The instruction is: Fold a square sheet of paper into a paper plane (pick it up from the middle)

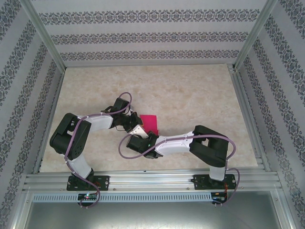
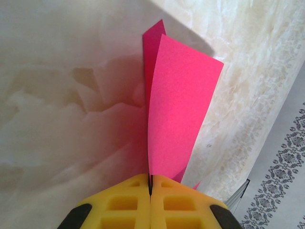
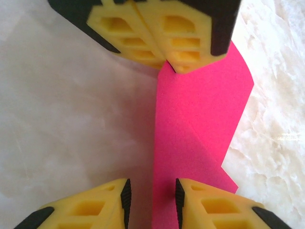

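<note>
The square sheet of paper is magenta-pink and folded into a tapering wedge with two layers. It is held on edge over the marble-patterned table. My left gripper is shut on its narrow end, yellow fingers pressed together with the paper pinched in the seam. In the right wrist view that same left gripper shows at the top, clamped on the sheet. My right gripper stands open at the opposite end, with the paper's folded edge running into the gap between its black pads. In the top view both grippers meet near the table's middle, the left gripper just above the right gripper.
The beige marble tabletop spreads bare behind and to both sides of the arms. Aluminium frame rails and patterned walls enclose it. A rail and the wall also show at the lower right of the left wrist view.
</note>
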